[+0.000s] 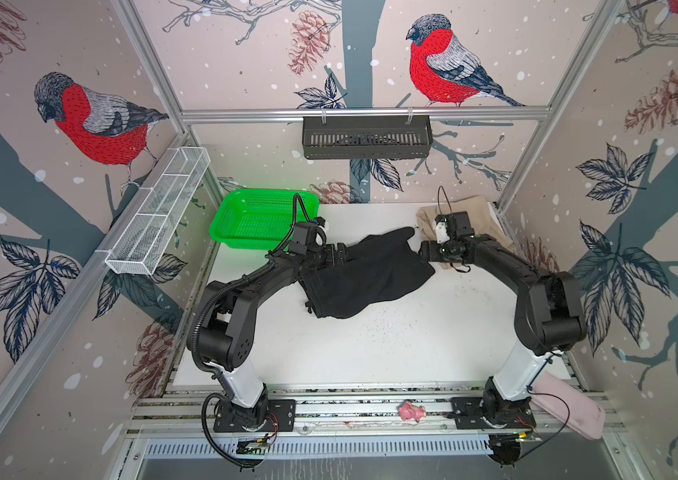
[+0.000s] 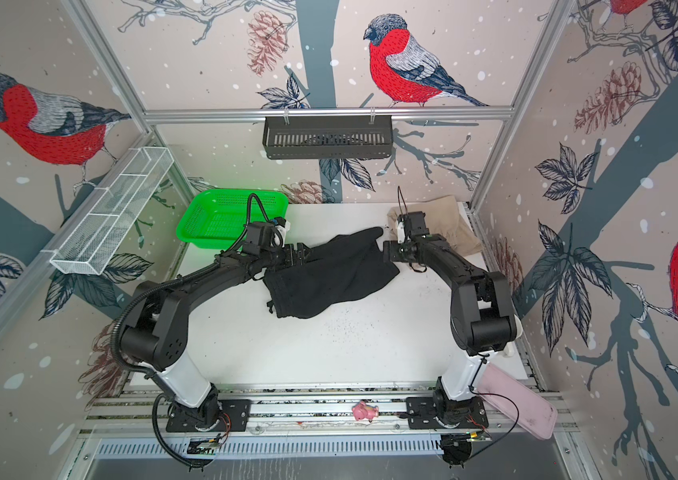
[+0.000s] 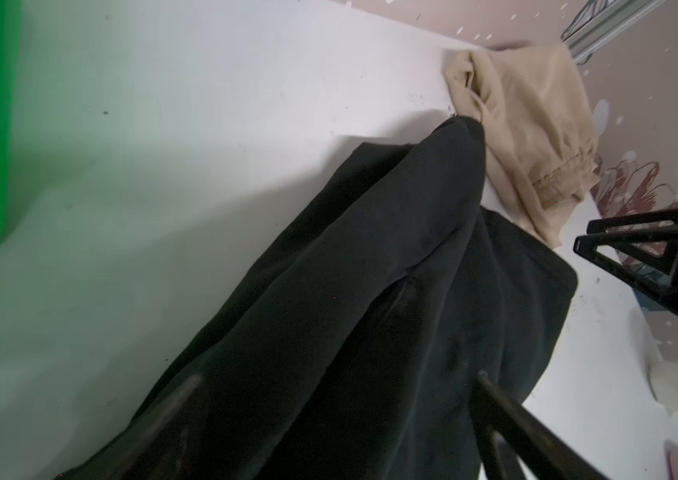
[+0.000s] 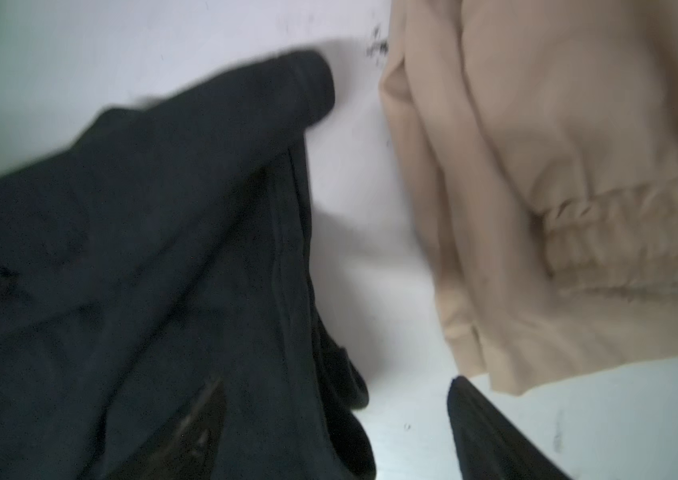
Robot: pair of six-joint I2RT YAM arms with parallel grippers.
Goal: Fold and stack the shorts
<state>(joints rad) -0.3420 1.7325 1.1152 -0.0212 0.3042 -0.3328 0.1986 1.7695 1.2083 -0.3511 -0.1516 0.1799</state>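
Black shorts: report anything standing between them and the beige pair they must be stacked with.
No loose object does. Only bare table separates the black shorts from the beige shorts at the back right. The right gripper, jaws open, hangs over that gap, and its arm crosses the beige shorts' near edge.

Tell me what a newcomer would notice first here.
The black shorts lie rumpled in the middle of the white table, with the open left gripper over one end and the open right gripper by the other. The green basket stands at the far left corner, and the beige shorts lie folded at the far right corner.
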